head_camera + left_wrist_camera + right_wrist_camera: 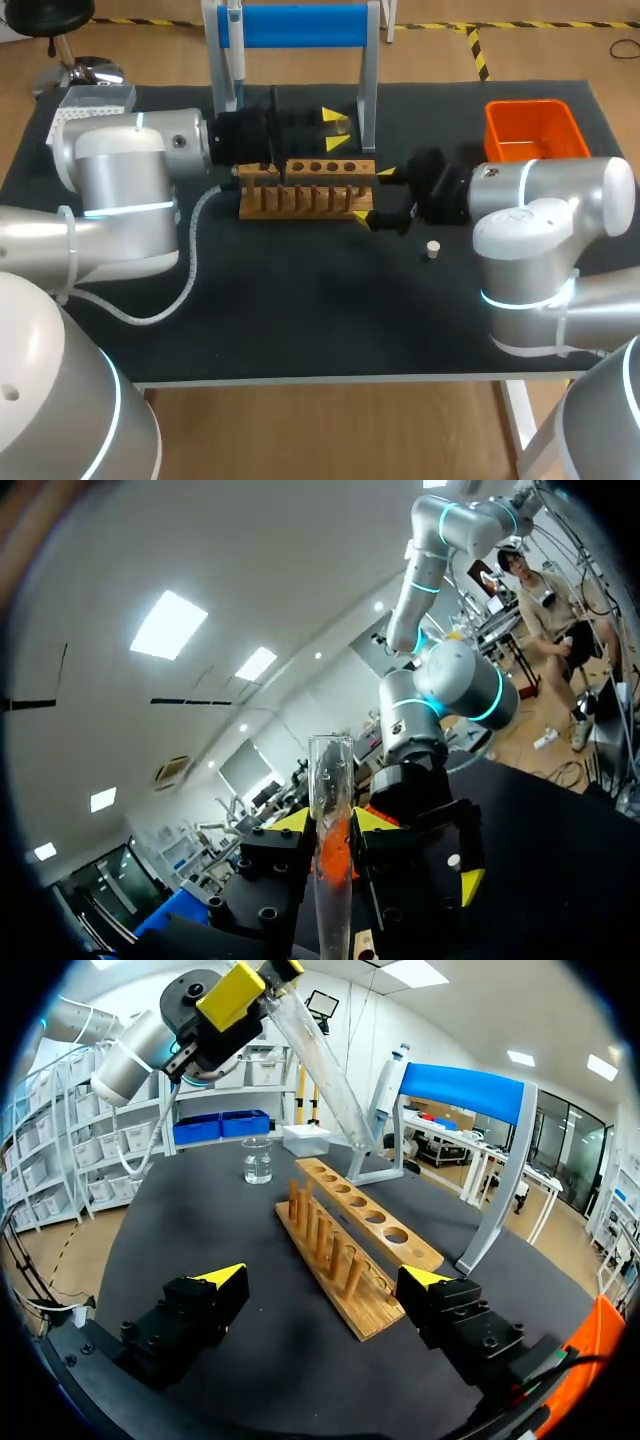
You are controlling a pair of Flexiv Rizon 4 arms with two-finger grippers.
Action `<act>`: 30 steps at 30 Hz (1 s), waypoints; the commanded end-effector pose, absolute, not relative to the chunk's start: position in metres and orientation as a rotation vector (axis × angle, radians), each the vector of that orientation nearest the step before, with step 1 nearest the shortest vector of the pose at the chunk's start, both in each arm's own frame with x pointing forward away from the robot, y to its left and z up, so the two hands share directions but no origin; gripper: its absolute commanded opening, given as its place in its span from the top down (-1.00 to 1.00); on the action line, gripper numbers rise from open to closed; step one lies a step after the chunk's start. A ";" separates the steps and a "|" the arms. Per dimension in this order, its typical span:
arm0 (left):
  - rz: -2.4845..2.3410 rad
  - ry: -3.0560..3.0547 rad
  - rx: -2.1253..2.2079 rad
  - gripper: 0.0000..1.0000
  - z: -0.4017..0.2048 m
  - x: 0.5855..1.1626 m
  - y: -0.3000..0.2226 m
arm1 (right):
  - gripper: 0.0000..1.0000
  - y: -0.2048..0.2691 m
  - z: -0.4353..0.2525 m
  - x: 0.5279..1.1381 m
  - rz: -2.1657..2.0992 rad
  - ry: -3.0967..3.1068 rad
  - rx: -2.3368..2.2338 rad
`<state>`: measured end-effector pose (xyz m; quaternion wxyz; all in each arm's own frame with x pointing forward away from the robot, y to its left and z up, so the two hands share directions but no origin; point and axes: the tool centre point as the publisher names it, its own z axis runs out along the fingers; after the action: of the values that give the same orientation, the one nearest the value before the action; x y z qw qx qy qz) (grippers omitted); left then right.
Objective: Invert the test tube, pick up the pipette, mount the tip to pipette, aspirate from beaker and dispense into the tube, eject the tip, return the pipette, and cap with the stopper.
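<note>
Left gripper (332, 823) clamping test tube (330, 770), right gripper (325, 1277) spread wide, beaker (257, 1160) only in right wrist view

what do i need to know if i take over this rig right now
Left gripper: shut on the test tube, held tilted in the air above the wooden rack.
Right gripper: open, empty, low at the rack's end.
Pipette hangs on the blue stand; beaker beyond the rack; stopper on the table near the right arm.
Done: tube in hand, not yet in the rack.
Left: seat the tube, then pipette, tip, transfer, eject, return, cap.
</note>
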<state>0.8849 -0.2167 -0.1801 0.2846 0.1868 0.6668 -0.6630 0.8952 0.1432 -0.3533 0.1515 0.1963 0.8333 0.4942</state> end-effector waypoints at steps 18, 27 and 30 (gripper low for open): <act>-2.135 2.104 -0.130 1.00 -0.170 0.945 -0.195 | -1.00 0.143 -0.354 0.895 1.419 2.389 0.564; -2.125 2.035 -0.164 1.00 -0.169 0.951 -0.197 | -1.00 0.143 -0.354 0.895 1.419 2.389 0.564; -2.133 2.024 -0.167 1.00 -0.174 0.952 -0.198 | -1.00 0.143 -0.354 0.895 1.419 2.389 0.564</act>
<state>0.9546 -0.1950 -0.1683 0.0905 -0.0515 0.6887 -0.7175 0.8952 0.1432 -0.3533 0.1515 0.1964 0.8333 0.4941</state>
